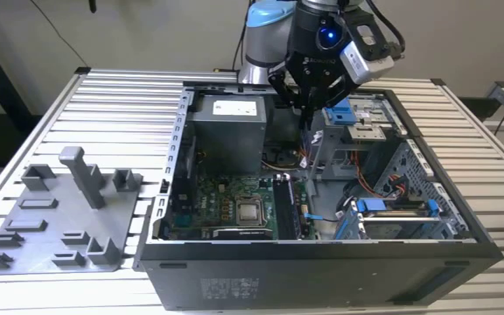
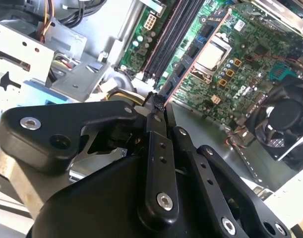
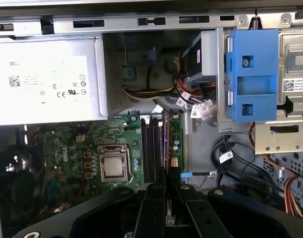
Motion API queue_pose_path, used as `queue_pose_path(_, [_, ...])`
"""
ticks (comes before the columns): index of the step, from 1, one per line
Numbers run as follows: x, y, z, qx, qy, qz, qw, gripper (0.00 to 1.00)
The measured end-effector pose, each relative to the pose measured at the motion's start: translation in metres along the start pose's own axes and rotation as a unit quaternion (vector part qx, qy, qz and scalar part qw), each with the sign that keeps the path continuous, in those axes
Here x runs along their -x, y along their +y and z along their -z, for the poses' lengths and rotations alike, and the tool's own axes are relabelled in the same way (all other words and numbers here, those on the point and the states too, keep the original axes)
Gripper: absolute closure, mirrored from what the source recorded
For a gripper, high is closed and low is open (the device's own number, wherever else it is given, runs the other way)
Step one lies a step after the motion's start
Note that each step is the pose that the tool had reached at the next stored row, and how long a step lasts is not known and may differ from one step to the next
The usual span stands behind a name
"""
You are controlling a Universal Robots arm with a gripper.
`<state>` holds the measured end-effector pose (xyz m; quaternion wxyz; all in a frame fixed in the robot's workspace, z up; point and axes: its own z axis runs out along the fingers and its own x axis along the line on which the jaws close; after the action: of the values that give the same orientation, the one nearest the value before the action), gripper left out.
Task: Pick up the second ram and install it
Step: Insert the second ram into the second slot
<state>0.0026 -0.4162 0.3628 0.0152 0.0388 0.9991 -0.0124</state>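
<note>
My gripper (image 1: 307, 107) hangs over the back half of the open computer case (image 1: 322, 262), shut on the second ram (image 1: 307, 122). It is a thin dark stick that points down from the fingertips. In the first wrist view the second ram (image 2: 191, 59) (image 3: 166, 148) shows edge-on as a narrow line running out from the closed fingers (image 2: 157, 148) (image 3: 153, 208). It hangs well above the long black memory slots (image 3: 152, 144) on the green motherboard (image 1: 217, 203), beside the square silver chip (image 1: 250, 211). A dark stick (image 1: 285, 209) stands in one slot.
A grey power supply box (image 1: 226, 128) stands to the exterior view's left of the gripper, and a blue drive bracket (image 1: 343, 115) and metal drive cage (image 1: 409, 170) to its right. Loose cables (image 3: 191, 99) lie below. The grey plastic tray (image 1: 60, 223) with posts sits outside the case.
</note>
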Motion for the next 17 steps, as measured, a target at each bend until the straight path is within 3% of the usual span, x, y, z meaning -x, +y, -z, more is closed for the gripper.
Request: queue_pose_path(17, [0.0008, 0.0000, -0.0140, 0.0002, -0.0004, 0.008, 1.0000, 0.86])
